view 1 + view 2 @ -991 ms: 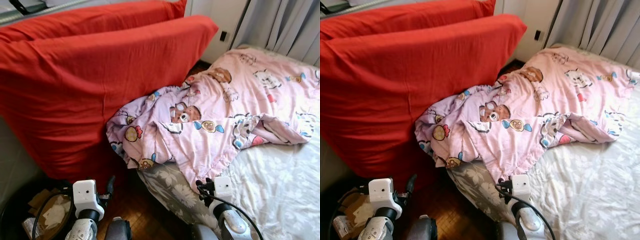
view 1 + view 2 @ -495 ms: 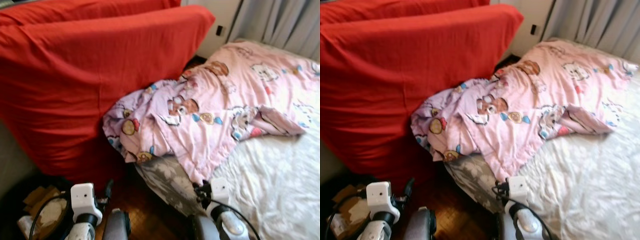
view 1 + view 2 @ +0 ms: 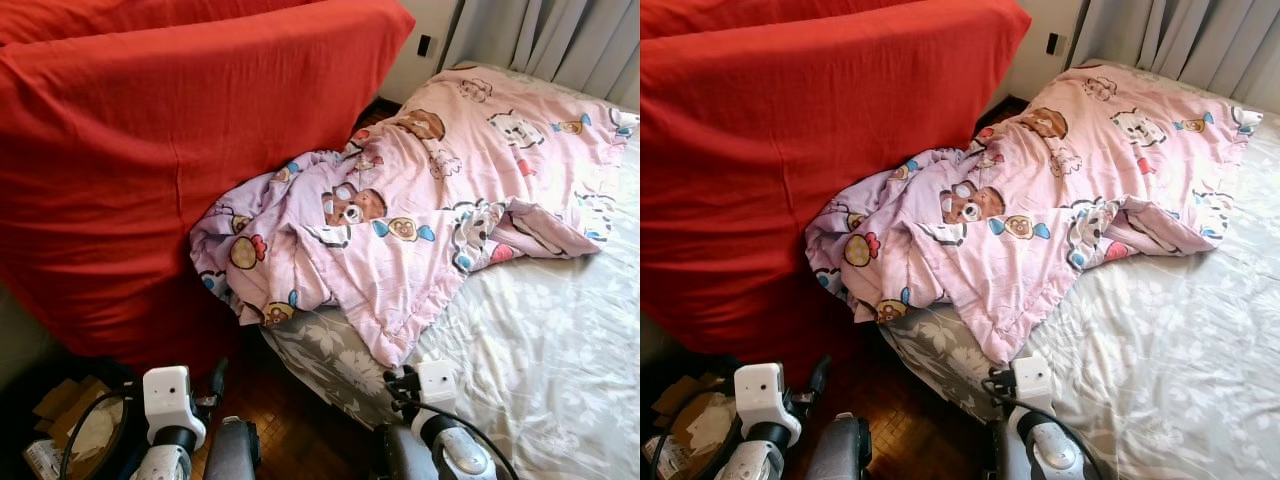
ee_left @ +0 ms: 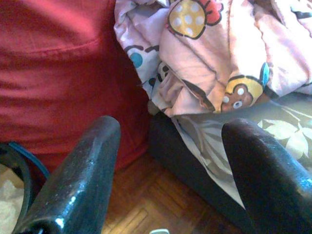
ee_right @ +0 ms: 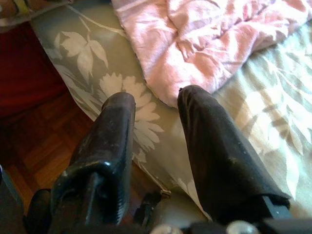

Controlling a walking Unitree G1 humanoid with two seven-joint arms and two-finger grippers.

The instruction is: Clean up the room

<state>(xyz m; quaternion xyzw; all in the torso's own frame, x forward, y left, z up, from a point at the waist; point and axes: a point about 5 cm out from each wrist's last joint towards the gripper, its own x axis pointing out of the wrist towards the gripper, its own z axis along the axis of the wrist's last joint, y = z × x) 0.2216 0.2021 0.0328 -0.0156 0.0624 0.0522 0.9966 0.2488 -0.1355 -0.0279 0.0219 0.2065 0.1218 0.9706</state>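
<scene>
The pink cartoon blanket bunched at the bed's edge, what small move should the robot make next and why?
Probably reach the right gripper forward to the pink cartoon blanket's near corner. Its fingers are open, just short of that corner, which lies crumpled over the floral bed sheet beside the red cushion.

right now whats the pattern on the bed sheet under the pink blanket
Grey bed sheet with a pale leaf-and-flower print, clearest in the right wrist view.

Home bedroom: bed (image 3: 560,340), cartoon-print quilt (image 3: 420,215), curtains (image 3: 560,40).
</scene>
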